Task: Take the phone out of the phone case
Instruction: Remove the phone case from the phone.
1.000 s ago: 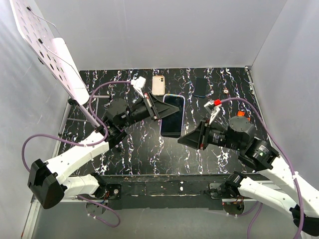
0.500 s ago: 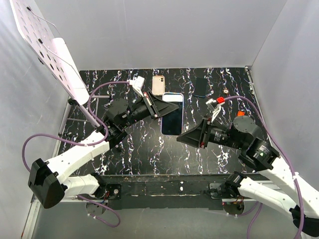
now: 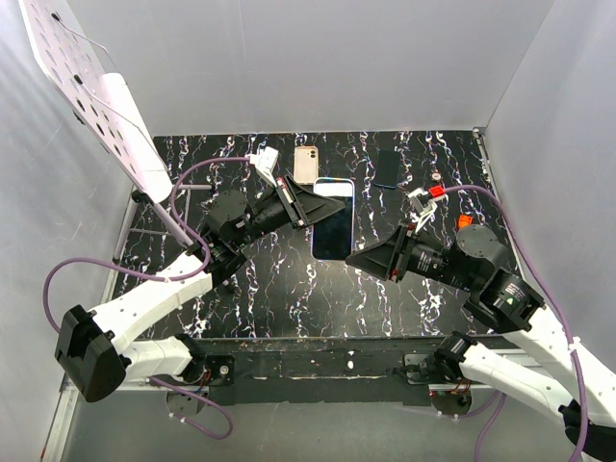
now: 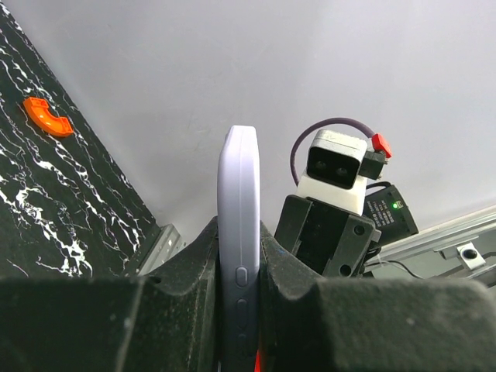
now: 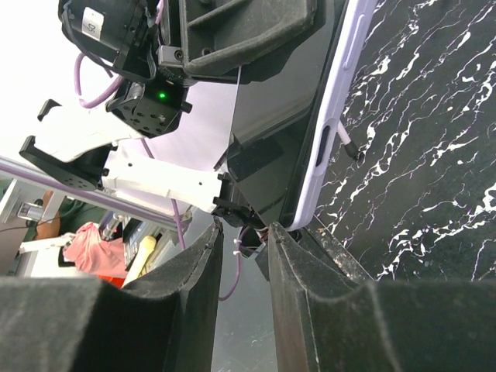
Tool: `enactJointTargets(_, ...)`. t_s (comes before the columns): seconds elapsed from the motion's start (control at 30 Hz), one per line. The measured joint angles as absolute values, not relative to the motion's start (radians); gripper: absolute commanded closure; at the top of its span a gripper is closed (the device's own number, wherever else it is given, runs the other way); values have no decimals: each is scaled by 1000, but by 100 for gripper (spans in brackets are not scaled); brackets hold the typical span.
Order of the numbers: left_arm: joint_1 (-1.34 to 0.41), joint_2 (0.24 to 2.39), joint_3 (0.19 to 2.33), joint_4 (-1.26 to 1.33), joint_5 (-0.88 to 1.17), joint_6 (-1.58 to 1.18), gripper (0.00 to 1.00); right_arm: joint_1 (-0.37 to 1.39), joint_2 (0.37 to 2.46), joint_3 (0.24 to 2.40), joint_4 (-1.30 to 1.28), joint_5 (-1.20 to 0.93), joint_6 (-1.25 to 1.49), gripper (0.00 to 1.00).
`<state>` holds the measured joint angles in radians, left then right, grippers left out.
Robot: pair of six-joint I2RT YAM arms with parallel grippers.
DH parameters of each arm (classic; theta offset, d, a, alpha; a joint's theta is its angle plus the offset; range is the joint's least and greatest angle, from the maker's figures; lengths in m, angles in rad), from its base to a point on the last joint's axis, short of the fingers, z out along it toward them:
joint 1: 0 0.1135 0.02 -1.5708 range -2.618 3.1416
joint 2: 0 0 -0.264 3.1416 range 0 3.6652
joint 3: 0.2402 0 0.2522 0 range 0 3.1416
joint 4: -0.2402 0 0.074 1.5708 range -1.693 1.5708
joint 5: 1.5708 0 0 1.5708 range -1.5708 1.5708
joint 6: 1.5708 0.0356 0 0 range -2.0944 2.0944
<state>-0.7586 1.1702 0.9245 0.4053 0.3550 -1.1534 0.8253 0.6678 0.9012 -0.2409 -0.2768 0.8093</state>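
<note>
The phone in its lavender case [image 3: 333, 218] is held off the table, screen up. My left gripper [image 3: 318, 204] is shut on its left long edge. In the left wrist view the case's edge with its side buttons [image 4: 239, 201] stands clamped between my two fingers [image 4: 239, 260]. My right gripper [image 3: 358, 260] is open and empty, with its tips at the phone's near right corner. In the right wrist view the cased phone [image 5: 310, 116] hangs just beyond my open fingers [image 5: 244, 232], and the right fingertip [image 5: 283, 232] is at the case's lower corner.
A small beige phone [image 3: 306, 164] and a dark phone [image 3: 387, 166] lie at the back of the black marbled table [image 3: 289, 289]. A white perforated board [image 3: 91, 96] leans at the left wall. An orange piece [image 4: 46, 115] lies on the table.
My left gripper has held the phone nearly still. My right gripper has moved up slightly, closer to the phone's near right corner.
</note>
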Motion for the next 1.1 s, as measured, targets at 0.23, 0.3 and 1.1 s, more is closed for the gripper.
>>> enactJointTargets(0.23, -754, 1170, 924, 407, 356, -1156, 100, 825, 673, 901, -244, -259, 809, 63)
enactJointTargets(0.3, -754, 1170, 924, 414, 358, -1161, 100, 824, 679, 901, -244, -256, 809, 63)
enactJointTargets(1.1, -728, 1285, 823, 668, 390, -1336, 100, 727, 735, 670, 146, -367, 1052, 64)
